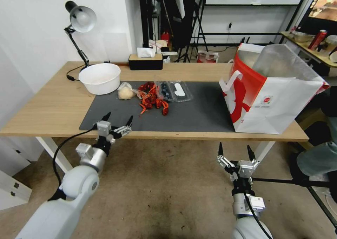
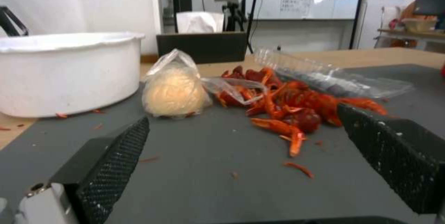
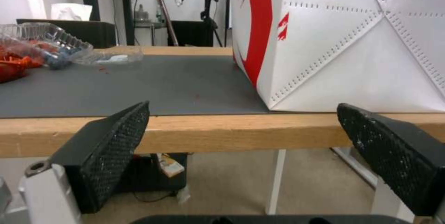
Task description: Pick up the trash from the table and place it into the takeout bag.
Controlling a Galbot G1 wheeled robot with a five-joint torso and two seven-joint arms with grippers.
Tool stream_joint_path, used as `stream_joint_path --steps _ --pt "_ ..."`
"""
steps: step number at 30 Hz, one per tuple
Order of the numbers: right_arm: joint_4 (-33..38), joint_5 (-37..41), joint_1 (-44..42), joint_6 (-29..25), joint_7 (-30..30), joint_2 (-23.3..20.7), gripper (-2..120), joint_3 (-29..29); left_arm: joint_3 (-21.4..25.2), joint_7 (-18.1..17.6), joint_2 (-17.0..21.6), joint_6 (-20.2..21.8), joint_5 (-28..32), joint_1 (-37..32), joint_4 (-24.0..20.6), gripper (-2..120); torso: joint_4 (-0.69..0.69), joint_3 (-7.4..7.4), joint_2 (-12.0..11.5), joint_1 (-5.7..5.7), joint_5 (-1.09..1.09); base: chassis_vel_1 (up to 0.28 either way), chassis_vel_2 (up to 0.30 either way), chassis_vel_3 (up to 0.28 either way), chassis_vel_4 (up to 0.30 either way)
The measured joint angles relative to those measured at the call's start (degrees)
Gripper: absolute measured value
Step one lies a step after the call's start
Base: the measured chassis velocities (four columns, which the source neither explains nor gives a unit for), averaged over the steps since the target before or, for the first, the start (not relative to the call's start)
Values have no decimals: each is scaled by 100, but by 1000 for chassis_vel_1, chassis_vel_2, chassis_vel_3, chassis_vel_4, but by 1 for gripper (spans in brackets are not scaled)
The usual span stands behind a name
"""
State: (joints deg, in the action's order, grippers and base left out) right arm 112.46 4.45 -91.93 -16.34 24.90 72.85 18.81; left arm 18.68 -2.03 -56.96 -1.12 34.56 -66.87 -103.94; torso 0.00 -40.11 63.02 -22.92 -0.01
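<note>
The takeout bag (image 1: 277, 98) stands upright at the right end of the table (image 1: 45, 109), its foil-lined mouth open; what lies inside cannot be made out from the head view, and in the right wrist view its upper part is cut off by the frame. Its base overlaps the right end of the dark grey mat (image 1: 200, 112).

On the mat's far left part lies the trash: a bagged beige lump (image 1: 125, 91), just to its 3 o'clock a heap of red crayfish shells (image 1: 151, 98), and at 3 o'clock of those a clear plastic clamshell (image 1: 174, 91) whose dark contents are hard to identify. Small red scraps dot the mat near the pile. A white bowl (image 1: 100, 78) sits at 9 o'clock of the lump, half on the mat's corner; its inside is hidden in the left wrist view.

The left gripper (image 1: 118, 119) hovers over the mat's near left edge, at 6 o'clock of the lump, fingers spread wide and holding nothing. The right gripper (image 1: 236, 150) hangs just in front of the table's near edge, at about table-top height, at 7 o'clock of the bag, also spread and empty.

A desk lamp (image 1: 80, 21) and a black tissue box (image 1: 145, 60) stand along the far edge.
</note>
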Motion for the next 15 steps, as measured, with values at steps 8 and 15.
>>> stream_joint_path --steps 8,15 --pt "-12 -47 34 40 3 54 100 2 -310 -122 243 512 416 911 507 100 0 0 0 0 0 0 0 0 0" --pt "-41 -62 115 83 3 79 100 -33 -522 -236 421 1082 738 1473 855 100 1 0 0 0 0 0 0 0 0"
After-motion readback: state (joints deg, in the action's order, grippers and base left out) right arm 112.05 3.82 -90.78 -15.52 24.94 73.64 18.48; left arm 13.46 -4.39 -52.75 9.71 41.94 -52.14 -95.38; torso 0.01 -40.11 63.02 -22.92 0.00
